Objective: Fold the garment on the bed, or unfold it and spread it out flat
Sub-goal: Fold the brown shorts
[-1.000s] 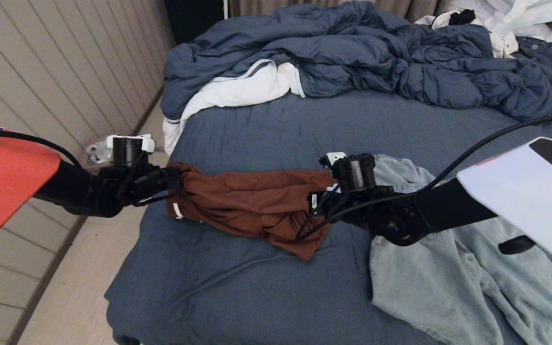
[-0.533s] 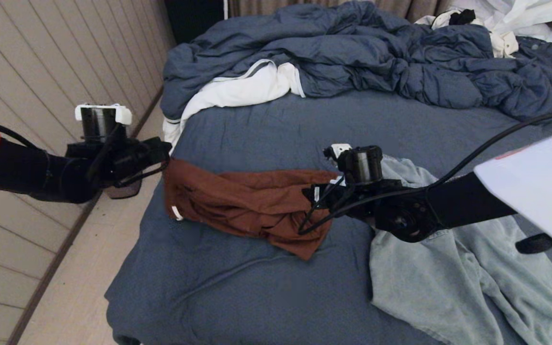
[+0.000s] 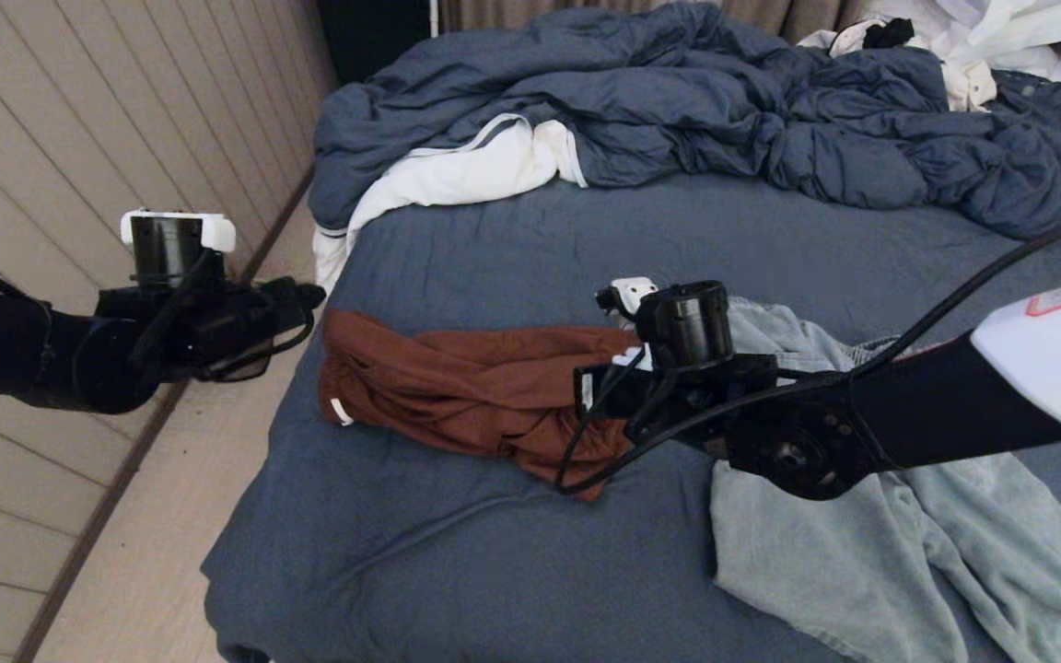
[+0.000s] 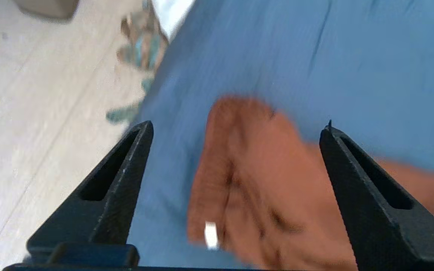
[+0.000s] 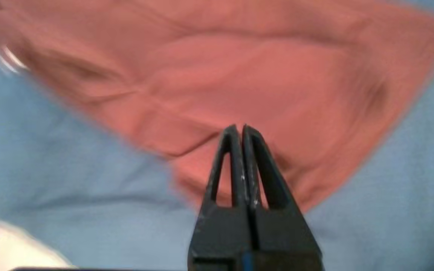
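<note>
Rust-brown garment (image 3: 466, 391) bunched, long axis across bed (image 3: 512, 571) | left gripper (image 4: 236, 126) spread wide, off its left end | right gripper (image 5: 239, 130) pinched together, empty, above right end.

The left gripper (image 3: 305, 296) hangs at the left with its two fingers (image 4: 119, 180) spread wide apart and nothing between them, while the right gripper (image 5: 238, 130), reaching in from the right, has its fingertips pressed together with nothing between them.
</note>
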